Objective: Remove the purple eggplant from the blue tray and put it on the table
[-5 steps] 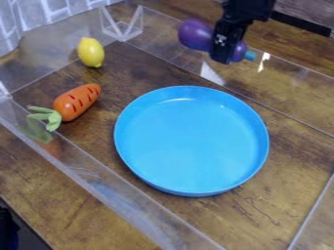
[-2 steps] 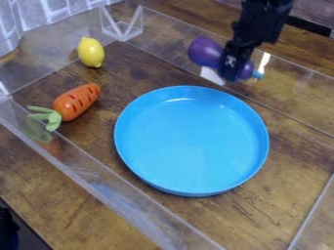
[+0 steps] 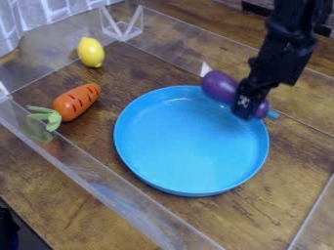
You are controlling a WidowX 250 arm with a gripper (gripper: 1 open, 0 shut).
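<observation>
The purple eggplant (image 3: 217, 86) is glossy and dark, and my gripper (image 3: 245, 101) is shut on its right end. The black arm reaches down from the upper right. The eggplant hangs over the far right rim of the blue tray (image 3: 183, 146); whether it touches the rim I cannot tell. The round, shallow tray holds nothing inside. It rests on the dark wood-grain table (image 3: 78, 200).
An orange carrot (image 3: 76, 101) with green leaves lies left of the tray. A yellow lemon (image 3: 90, 52) sits at the back left. Clear acrylic walls (image 3: 124, 21) stand along the table's edges, with one low wall running close along the tray's front left.
The gripper has carried the eggplant from the back of the table forward, rightward and down, to the tray's far right rim. Carrot, lemon and tray have not moved.
</observation>
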